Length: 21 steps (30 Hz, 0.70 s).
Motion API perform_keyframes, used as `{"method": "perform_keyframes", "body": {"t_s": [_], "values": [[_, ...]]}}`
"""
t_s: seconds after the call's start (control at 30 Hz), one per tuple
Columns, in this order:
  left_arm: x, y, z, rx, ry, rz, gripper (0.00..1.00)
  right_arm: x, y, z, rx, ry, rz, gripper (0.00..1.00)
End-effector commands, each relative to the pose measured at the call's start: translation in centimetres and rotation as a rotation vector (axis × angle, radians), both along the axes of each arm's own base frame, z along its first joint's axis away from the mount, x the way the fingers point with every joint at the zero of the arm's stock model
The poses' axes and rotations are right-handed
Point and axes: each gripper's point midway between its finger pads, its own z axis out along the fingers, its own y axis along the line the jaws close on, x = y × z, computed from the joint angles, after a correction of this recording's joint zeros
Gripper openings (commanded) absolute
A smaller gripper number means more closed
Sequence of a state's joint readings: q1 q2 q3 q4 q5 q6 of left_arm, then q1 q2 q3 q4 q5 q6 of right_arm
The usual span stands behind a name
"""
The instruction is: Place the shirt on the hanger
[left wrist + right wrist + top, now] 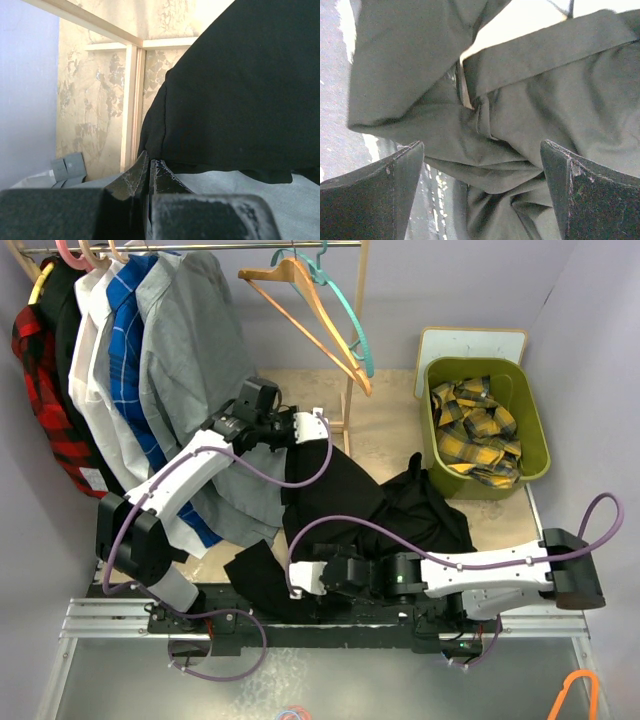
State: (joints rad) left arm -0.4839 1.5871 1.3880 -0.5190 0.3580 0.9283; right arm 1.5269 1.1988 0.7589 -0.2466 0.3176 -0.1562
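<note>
The black shirt (350, 505) lies crumpled across the middle of the table, with one edge drawn up toward my left gripper (322, 427). That gripper is shut, and the shirt (240, 90) spreads away from right at its tips (150, 161). My right gripper (297, 578) hovers open over the shirt's near folds. Its fingers (407, 170) stand wide apart, with rumpled shirt cloth (520, 125) below and nothing between them. The teal hanger (342, 308) hangs empty on the rail at the top, next to a wooden hanger (335, 340).
Several shirts hang on the rail at the left; the grey one (190, 340) is nearest my left arm. A green bin (536, 430) at the right holds a yellow plaid garment (480, 430). A wooden rack post (349, 400) stands behind the shirt.
</note>
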Motion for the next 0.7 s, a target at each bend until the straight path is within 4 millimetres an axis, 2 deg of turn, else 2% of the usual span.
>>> {"method": "perform_keyframes", "body": {"t_s": [0.0, 0.23, 0.37, 0.63, 0.67], "values": [[1.7, -0.1, 2.4, -0.055, -0.033, 0.058, 0.00, 0.7, -0.4, -1.0, -0.106, 0.009, 0.104, 0.98], [1.5, -0.2, 2.2, -0.070, -0.012, 0.061, 0.00, 3.1, 0.3, -1.6, -0.164, -0.041, 0.111, 0.94], [1.5, -0.2, 2.1, -0.072, -0.009, 0.062, 0.00, 3.4, 1.2, -2.0, -0.175, -0.039, 0.131, 0.93], [1.3, -0.1, 1.9, -0.068, 0.002, 0.069, 0.00, 4.4, 1.8, -3.5, -0.289, 0.015, 0.076, 0.81], [1.3, 0.0, 1.9, -0.066, 0.003, 0.072, 0.00, 4.4, 1.4, -4.2, -0.323, 0.024, 0.072, 0.80]]}}
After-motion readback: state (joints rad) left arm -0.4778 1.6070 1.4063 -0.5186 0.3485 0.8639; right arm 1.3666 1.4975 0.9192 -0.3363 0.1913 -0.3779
